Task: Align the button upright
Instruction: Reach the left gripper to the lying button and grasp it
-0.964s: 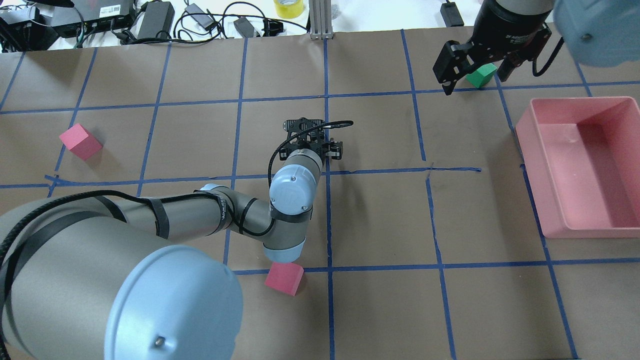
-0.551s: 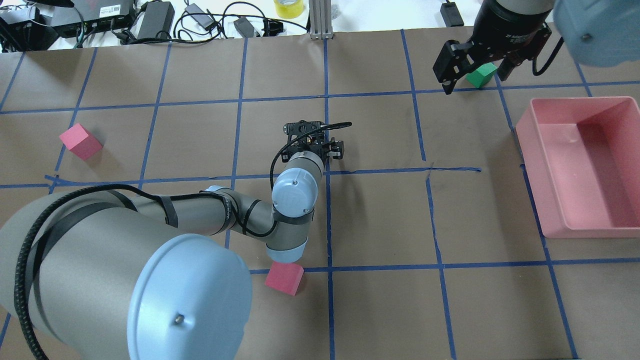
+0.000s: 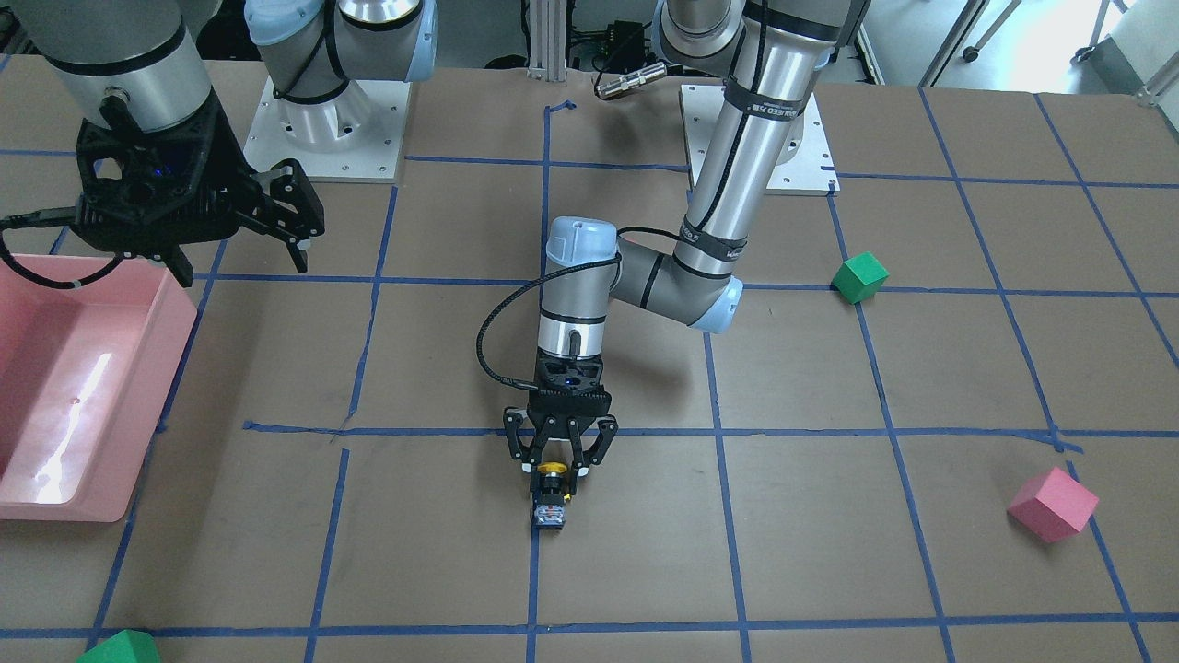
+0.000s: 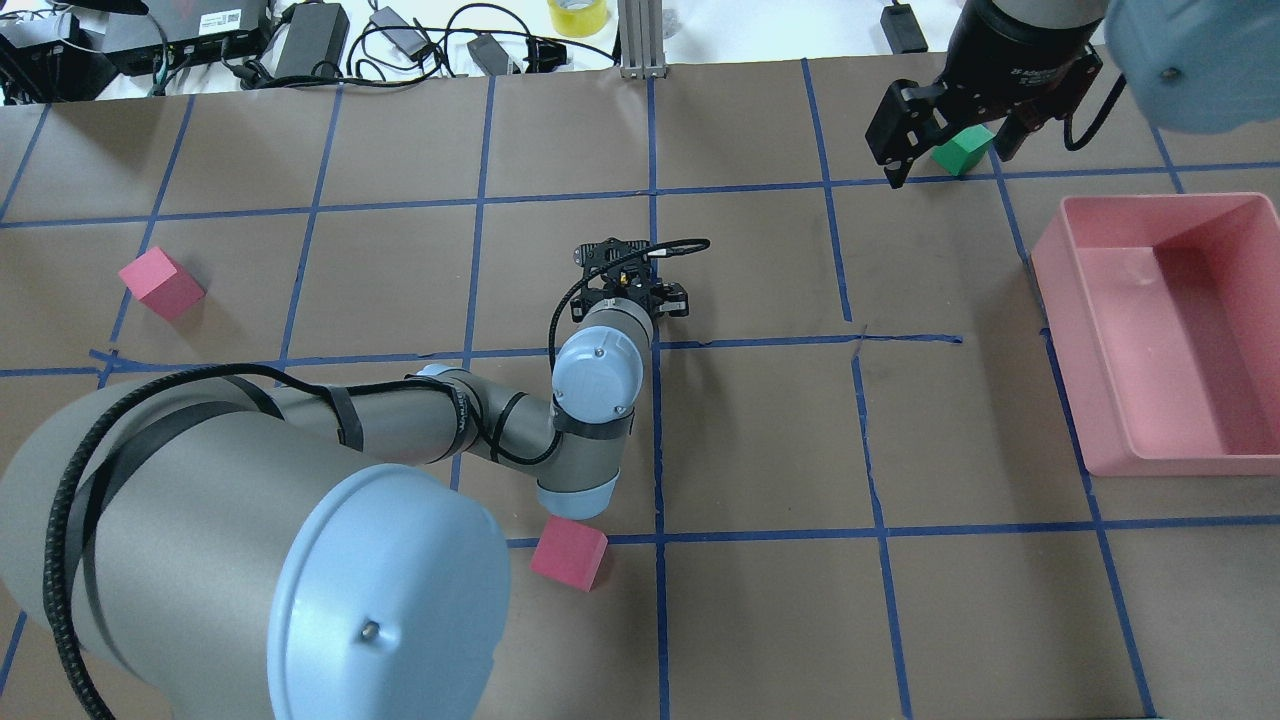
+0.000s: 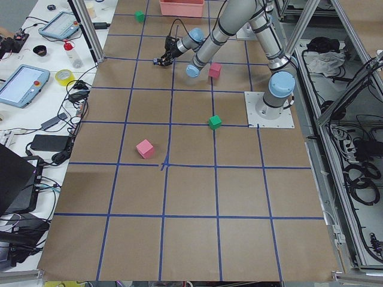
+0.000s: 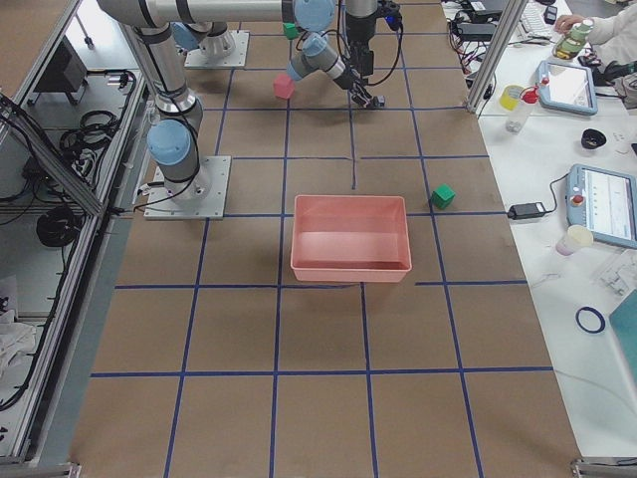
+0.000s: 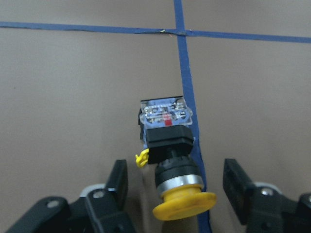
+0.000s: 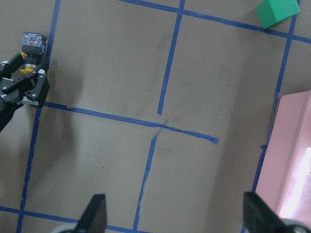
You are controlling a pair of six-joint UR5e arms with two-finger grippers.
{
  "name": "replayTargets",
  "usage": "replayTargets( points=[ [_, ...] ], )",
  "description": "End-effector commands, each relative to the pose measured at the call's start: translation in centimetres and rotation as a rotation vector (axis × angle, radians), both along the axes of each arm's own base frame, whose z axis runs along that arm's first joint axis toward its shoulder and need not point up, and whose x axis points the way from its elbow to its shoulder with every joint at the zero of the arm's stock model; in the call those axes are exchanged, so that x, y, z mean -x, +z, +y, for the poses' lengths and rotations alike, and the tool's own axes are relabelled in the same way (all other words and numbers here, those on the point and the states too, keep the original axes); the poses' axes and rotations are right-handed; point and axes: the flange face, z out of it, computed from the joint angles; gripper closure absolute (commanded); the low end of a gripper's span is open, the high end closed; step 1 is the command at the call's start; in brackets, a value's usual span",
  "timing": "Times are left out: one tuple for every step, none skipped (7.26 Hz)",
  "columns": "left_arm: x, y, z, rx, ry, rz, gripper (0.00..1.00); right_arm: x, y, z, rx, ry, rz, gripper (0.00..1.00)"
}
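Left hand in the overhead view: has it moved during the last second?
Yes, slightly. The left hand has shifted toward the view's right, closer to the vertical blue tape line.

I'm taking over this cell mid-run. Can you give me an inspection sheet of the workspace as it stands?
Surface: table covered in brown paper with a blue tape grid.
Job's things: button lies on its side on a tape line, yellow cap toward the left gripper; not upright.
Clutter: two pink cubes, two green cubes, and a pink bin with nothing in it.
Grippers: left gripper open, fingers either side of the cap and apart from it; right gripper open, empty, held high.
Cables: black cable loops off the left wrist.
Surroundings: power bricks and a tape roll beyond the far edge.
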Motion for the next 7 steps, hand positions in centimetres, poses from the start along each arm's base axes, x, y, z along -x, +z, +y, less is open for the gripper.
replayTargets(
  points=[
    [0.1,0.6,0.0,0.006,-0.005,0.005,0.93,0.0,-0.1,0.0,0.000,0.004,0.000,0.00],
    [0.1,1.0,-0.1,0.009,-0.007,0.006,0.93,0.0,-0.1,0.0,-0.001,0.003,0.000,0.00],
    [0.2,2.1,-0.1,-0.010,-0.011,-0.002,0.98,0.0,-0.1,0.0,-0.001,0.004,0.000,0.00],
    [0.4,3.5,-0.6,-0.052,-0.013,-0.024,0.98,0.0,0.0,0.1,0.000,0.004,0.000,0.00],
    [0.9,5.8,-1.7,-0.103,-0.036,-0.078,0.98,0.0,-0.1,0.0,-0.006,0.002,0.001,0.00],
    [1.4,8.5,-2.6,-0.178,-0.042,-0.108,0.98,0.0,-0.1,0.1,-0.006,0.002,0.001,0.00],
    [1.7,10.7,-3.4,-0.285,-0.038,-0.143,0.98,0.0,-0.1,0.1,-0.007,0.001,0.001,0.00]
  ],
)
